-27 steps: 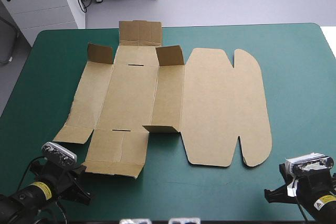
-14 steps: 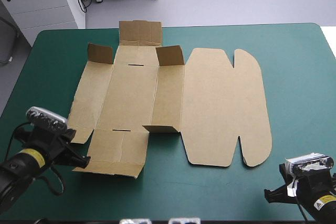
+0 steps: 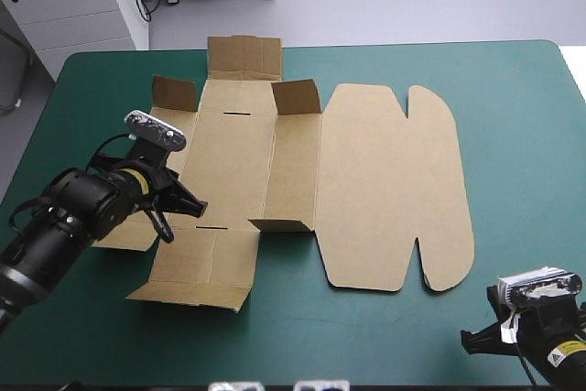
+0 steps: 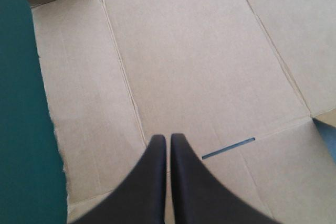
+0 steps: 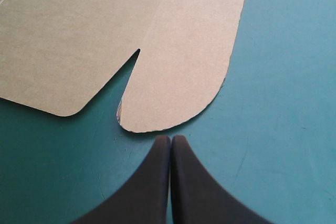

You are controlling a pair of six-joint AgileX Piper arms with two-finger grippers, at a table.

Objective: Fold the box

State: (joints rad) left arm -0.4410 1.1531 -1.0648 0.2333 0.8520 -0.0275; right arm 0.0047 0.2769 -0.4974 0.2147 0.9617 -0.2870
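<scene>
On the teal-green cover, high view: the box lies opened out as one cut brown sheet, mostly flat, around the table's middle. Small corner flaps on its far side stand up, and the far end flap is raised too. The left gripper hangs over the box's left half, above the wide panel and close to the near crease. The right gripper sits off the box, near its near right corner, over bare cover and apart from the board. Left wrist view: black fingers pressed together into one point, nothing between them, over the box's panel; they are clear of the board. A thin slot in the board lies just beside the tips, and cover shows past the box's left edge. Right wrist view: fingers together as well, holding nothing, over the cover, with the tips just short of the edge of the box's rounded flap. A narrow cut separates that flap from the lid panel beside it.
</scene>
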